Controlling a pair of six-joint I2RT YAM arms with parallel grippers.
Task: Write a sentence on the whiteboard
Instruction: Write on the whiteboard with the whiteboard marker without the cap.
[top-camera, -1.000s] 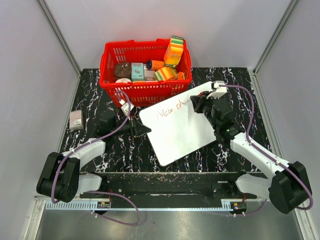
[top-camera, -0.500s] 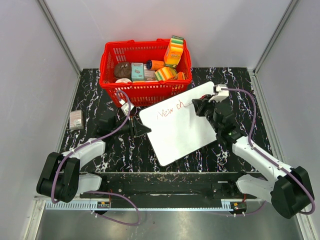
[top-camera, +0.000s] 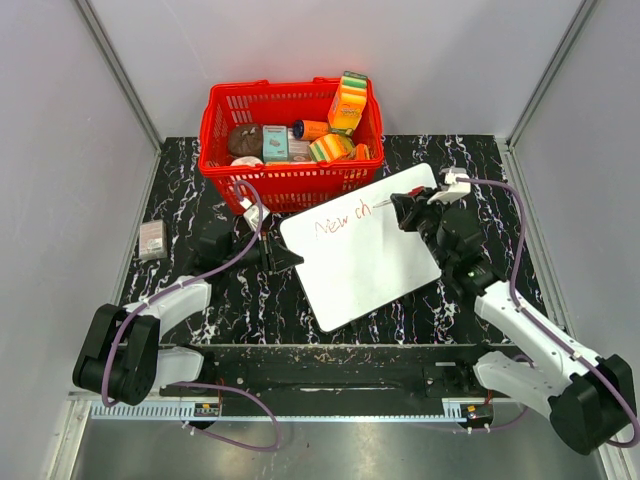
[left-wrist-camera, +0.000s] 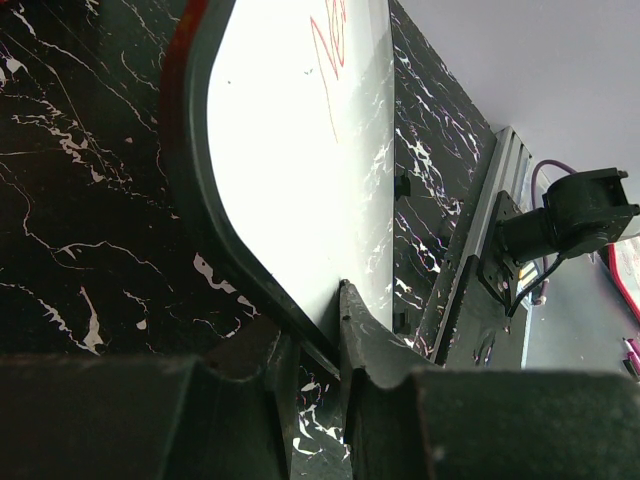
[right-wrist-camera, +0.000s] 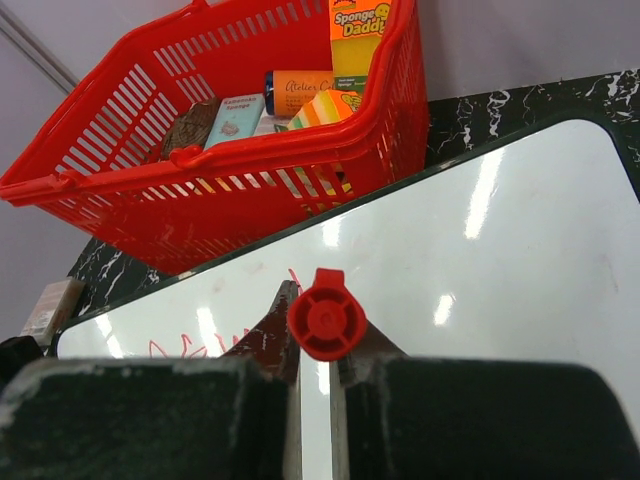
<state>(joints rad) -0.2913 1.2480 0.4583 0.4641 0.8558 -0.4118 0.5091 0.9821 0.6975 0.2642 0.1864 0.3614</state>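
The whiteboard (top-camera: 365, 265) lies tilted on the black marble table, in front of the red basket. The sentence (top-camera: 342, 217) runs in thin red marker along its far edge and reads "New ch". My left gripper (top-camera: 294, 258) is shut on the board's left edge; the left wrist view shows its fingers (left-wrist-camera: 355, 335) pinching the dark rim of the whiteboard (left-wrist-camera: 300, 150). My right gripper (top-camera: 392, 208) is shut on a red marker (right-wrist-camera: 326, 314), whose tip is lifted just off the whiteboard (right-wrist-camera: 490, 250), right of the last letter. The sentence (right-wrist-camera: 195, 345) is fully visible in the top view.
The red basket (top-camera: 290, 182), full of packets and sponges, stands just behind the board, and its front wall (right-wrist-camera: 230, 190) rises close to the marker. A small grey box (top-camera: 152, 240) lies at the table's left edge. Grey walls enclose the table on three sides.
My right arm has slid to the right along the board's far edge with the marker. The left gripper has kept its hold on the board's edge.
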